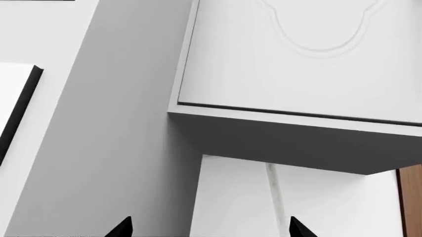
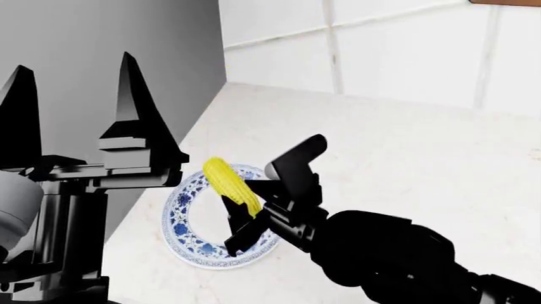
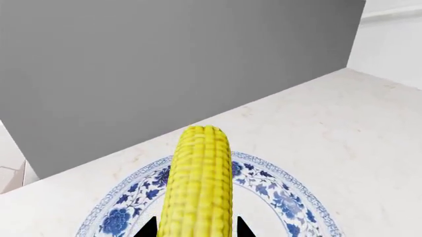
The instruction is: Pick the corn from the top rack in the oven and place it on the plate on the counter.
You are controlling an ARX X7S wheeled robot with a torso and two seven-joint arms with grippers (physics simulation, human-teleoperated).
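Left end effector (image 2: 72, 95) stands raised at the near left of the head view, its two black pointed fingers (image 2: 135, 95) aimed upward and spread apart with nothing between them; in the left wrist view only the two dark fingertips (image 1: 122, 228) show, apart from each other, against a white cabinet (image 1: 297, 54) with a moulded door panel and a grey wall (image 1: 112, 138) beside it. Behind this arm a tall grey panel (image 2: 110, 57) closes off the left side of the scene. To its right, on the white marbled counter (image 2: 406, 145), lies the round white plate (image 2: 182, 218) with its blue floral rim, close to the grey panel. The corn (image 2: 230, 180) is over the plate, its tapered end pointing far and left, tilted so that the near end is clamped in the right end effector (image 2: 245, 212); whether the cob touches the plate cannot be told. The right wrist view shows the yellow cob (image 3: 197, 182) running lengthwise over the plate's patterned rim (image 3: 283, 197), with one dark fingertip (image 3: 148, 229) on either side of it, pressed against the kernels. The right arm reaches in from the near right. White wall tiles (image 2: 397, 50) rise behind the counter on the far side.
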